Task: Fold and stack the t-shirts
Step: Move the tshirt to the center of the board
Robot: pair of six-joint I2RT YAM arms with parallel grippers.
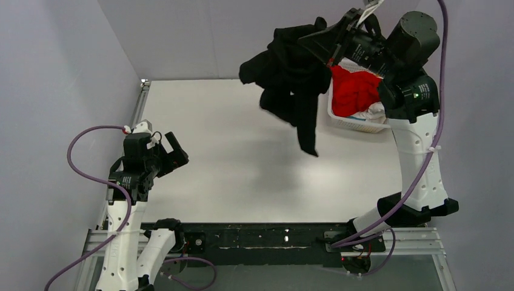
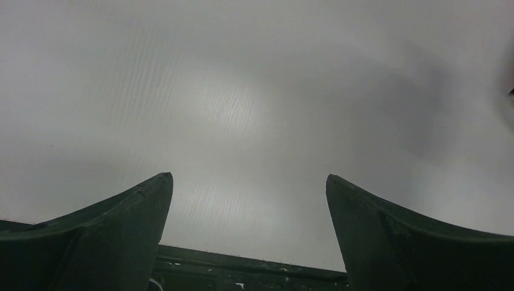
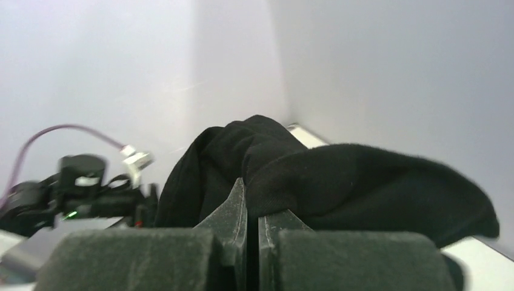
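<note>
Top external: black t-shirt [image 1: 291,79] hangs pinched in the right hand [image 1: 326,45].

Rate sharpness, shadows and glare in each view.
Top view: sharp, evenly lit; the black shirt in the right gripper throws only a faint shadow on the table. Left wrist: dim table with a pale sheen mid-frame and a dark smudge at right. Right wrist: shirt crisp, near gripper body blurred, left arm soft.
</note>
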